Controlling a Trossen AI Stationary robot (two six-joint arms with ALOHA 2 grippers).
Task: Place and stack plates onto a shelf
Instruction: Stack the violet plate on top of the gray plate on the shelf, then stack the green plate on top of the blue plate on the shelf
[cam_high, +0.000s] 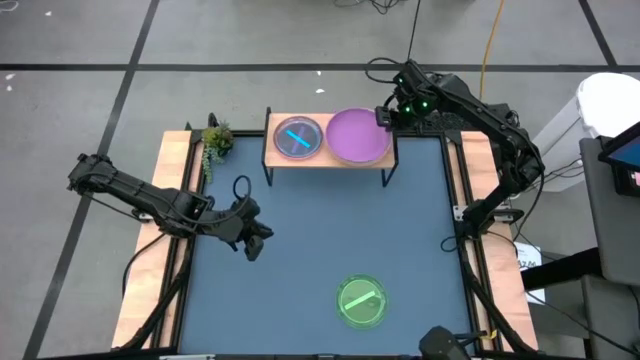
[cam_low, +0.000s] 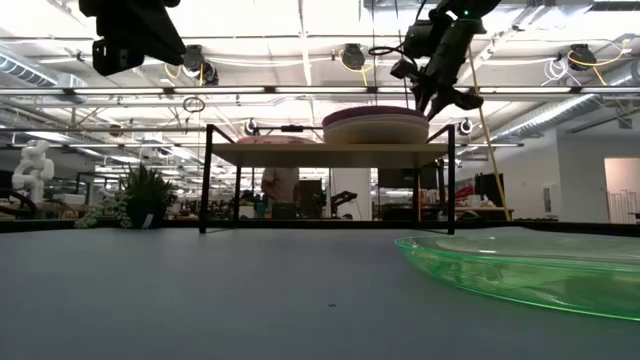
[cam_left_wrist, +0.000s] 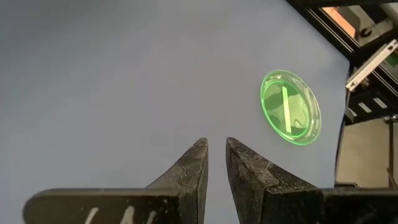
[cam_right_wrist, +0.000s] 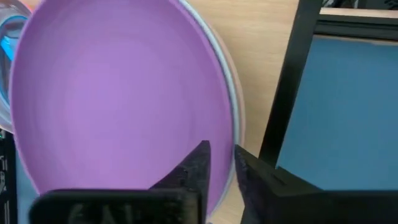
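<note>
Green plate (cam_low: 530, 268) front; right arm's fingers (cam_right_wrist: 249, 180) straddling purple plate (cam_right_wrist: 118, 93) rim.

Stacked plates (cam_low: 375, 127) beneath purple one, indistinct.

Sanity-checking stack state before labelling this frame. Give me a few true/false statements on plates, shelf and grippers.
1. The purple plate lies on top of the right-hand stack on the shelf. True.
2. The green plate is on the shelf. False: it lies on the table mat, near the front edge.
3. The right gripper is at the purple plate's rim, at the shelf's right end. True.
4. The left gripper is holding a plate. False: nothing is between its fingers; it hovers over the mat's left side.
5. The blue plate sits on the shelf's left half. True.
</note>
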